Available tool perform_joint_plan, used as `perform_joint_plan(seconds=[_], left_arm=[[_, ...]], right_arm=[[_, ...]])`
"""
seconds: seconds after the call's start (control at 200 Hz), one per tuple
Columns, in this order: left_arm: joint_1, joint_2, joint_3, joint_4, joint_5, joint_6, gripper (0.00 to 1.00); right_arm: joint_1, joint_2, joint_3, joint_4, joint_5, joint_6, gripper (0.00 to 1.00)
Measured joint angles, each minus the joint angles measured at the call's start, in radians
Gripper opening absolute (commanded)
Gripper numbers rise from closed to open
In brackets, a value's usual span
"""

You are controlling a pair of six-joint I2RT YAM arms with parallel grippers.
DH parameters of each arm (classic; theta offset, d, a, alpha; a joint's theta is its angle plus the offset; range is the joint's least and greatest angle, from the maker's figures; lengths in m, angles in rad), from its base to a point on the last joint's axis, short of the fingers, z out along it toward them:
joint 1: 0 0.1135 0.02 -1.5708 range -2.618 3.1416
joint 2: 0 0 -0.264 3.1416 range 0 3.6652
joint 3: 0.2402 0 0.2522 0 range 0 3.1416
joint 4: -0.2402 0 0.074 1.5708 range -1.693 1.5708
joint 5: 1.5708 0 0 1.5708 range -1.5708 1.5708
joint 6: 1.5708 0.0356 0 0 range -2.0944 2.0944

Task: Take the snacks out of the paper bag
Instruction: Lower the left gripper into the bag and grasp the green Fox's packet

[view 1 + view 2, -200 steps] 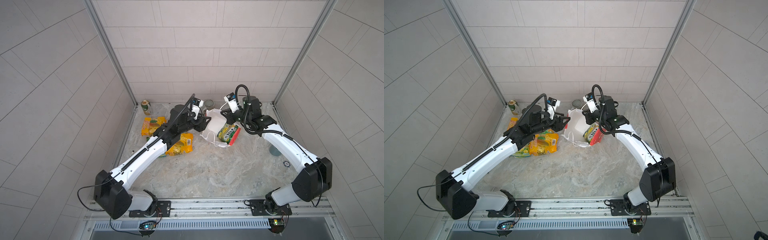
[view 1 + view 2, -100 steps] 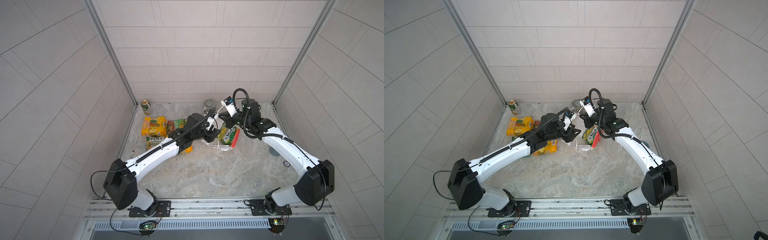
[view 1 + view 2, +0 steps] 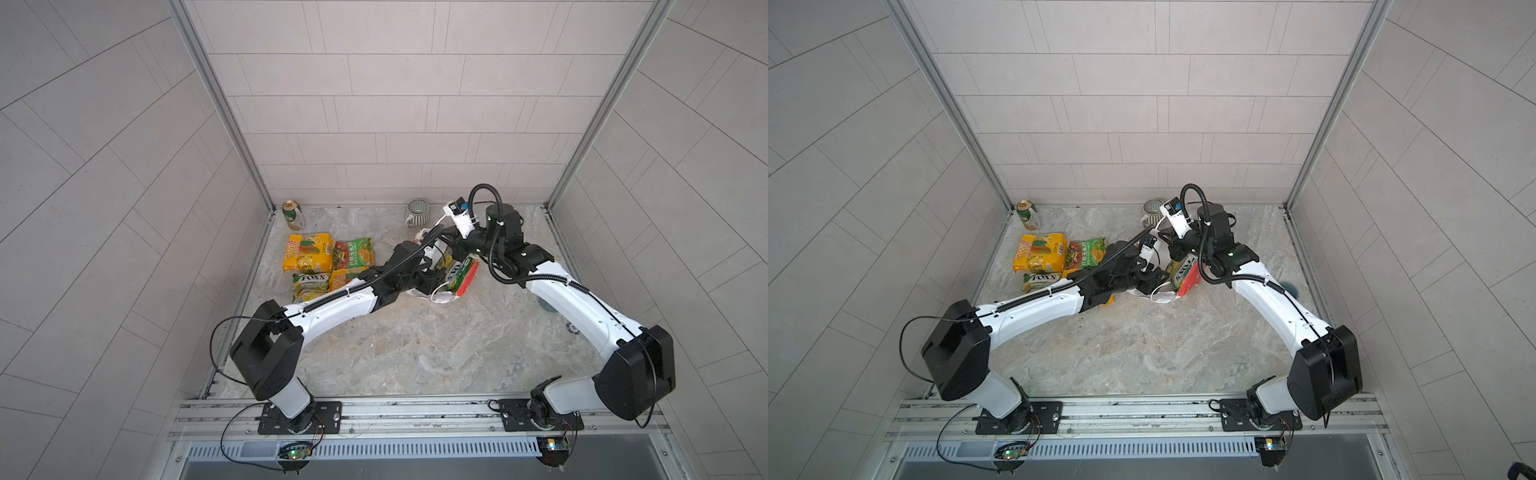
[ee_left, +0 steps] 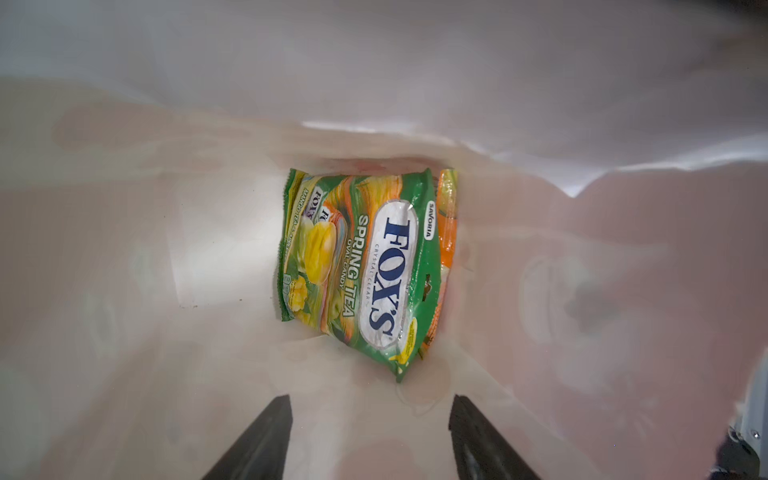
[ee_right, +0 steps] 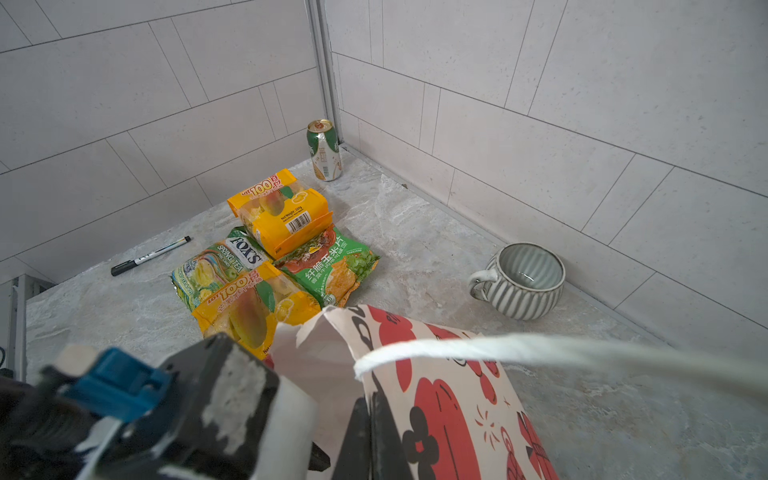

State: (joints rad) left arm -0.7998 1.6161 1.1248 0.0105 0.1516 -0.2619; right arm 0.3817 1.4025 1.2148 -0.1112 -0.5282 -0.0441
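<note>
Far out to the left gripper's left, a can stands upright in the corner, well apart from everything. Closer in, four snacks lie flat in a tight cluster on the table: a yellow packet, a chips packet just beside it, a sweets packet and a second yellow packet partly hidden under the left arm. All four are out of the paper bag, off to the left gripper's left side.

And here's the left gripper itself, deep inside the bag, fingers apart, nothing between them. Straight ahead of its fingertips, at the far end of the bag, lies a second sweets packet, green and yellow, close but not touched. Tucked behind that one is an orange packet, only an edge showing.

On to the right gripper: fingers pressed together on the bag's rim, pinching the paper wall. A white cord handle runs across just above it. Past the right gripper, a ribbed mug stands upright near the back wall, apart from the bag.
</note>
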Motion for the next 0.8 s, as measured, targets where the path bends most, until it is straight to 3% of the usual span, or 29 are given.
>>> perform_joint_plan(seconds=[0.235,0.47,0.585,0.645,0.711,0.756,0.801], left_arm=[[-0.005,-0.044,-0.052,0.011,-0.025,-0.026,0.61],[-0.003,-0.248,-0.040,-0.031,-0.054,0.017,0.54],[-0.003,-0.317,-0.021,-0.044,-0.056,0.034,0.45],[0.002,-0.332,-0.012,-0.050,-0.056,0.045,0.31],[0.008,-0.320,0.014,-0.063,-0.051,0.055,0.27],[0.013,-0.295,0.038,-0.069,-0.042,0.053,0.15],[0.016,-0.259,0.071,-0.082,-0.035,0.066,0.13]], right_arm=[[0.000,-0.006,-0.004,0.027,0.001,0.000,0.04],[0.000,-0.009,-0.006,0.041,0.001,0.000,0.04],[0.000,-0.016,-0.013,0.043,0.001,0.000,0.04],[0.000,-0.018,-0.013,0.046,0.002,0.002,0.04],[0.000,-0.019,-0.013,0.047,0.002,0.003,0.04],[0.000,-0.019,-0.013,0.047,0.002,0.003,0.04],[0.000,-0.019,-0.013,0.047,0.002,0.003,0.04]])
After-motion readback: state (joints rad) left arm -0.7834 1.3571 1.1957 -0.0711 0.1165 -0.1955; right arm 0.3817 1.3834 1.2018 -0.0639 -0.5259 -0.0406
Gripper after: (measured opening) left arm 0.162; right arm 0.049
